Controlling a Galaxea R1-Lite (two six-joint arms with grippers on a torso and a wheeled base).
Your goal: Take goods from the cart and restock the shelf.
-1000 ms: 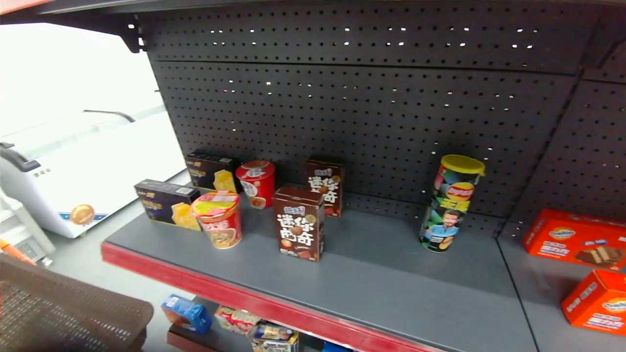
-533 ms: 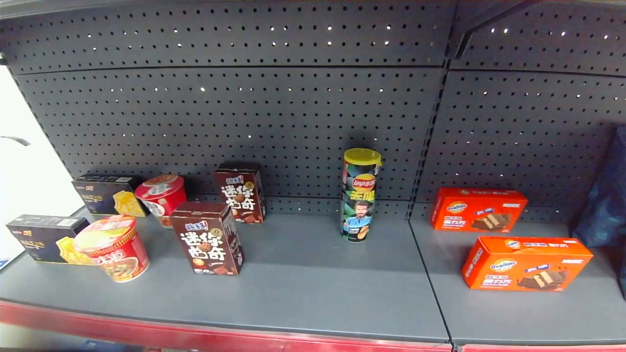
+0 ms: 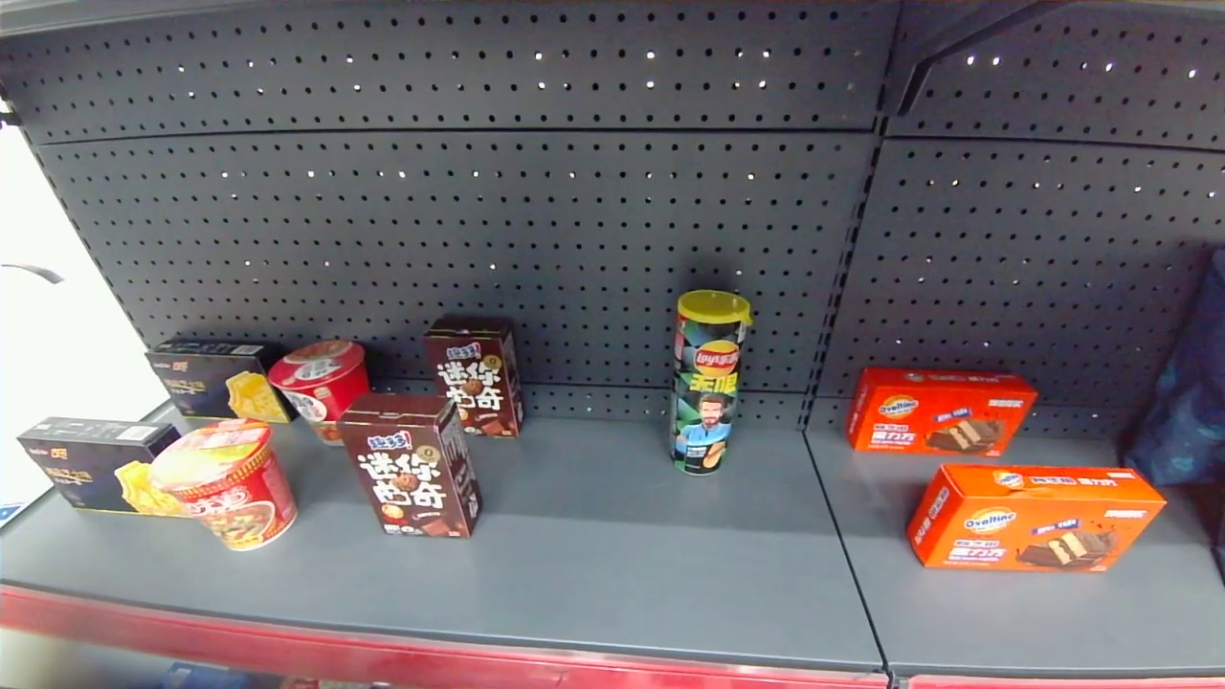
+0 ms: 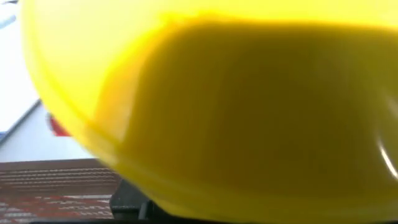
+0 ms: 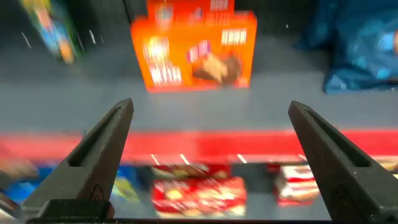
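Note:
A yellow lid of a chips can lies right up against the left wrist camera, held in my left gripper, whose fingers it hides. A matching chips can stands upright on the grey shelf near the pegboard. My right gripper is open and empty, in front of the shelf's red front edge, facing an orange box. The brown mesh cart lies below the held can.
On the shelf's left stand two brown boxes, two red cup noodles and two dark boxes. On its right part lie two orange boxes beside a blue bag. Bare shelf lies around the standing can. Packets sit on the lower shelf.
The head camera has swung right: the cart and most of the freezer left the picture and the orange boxes came fully into view. The goods on the shelf have not moved.

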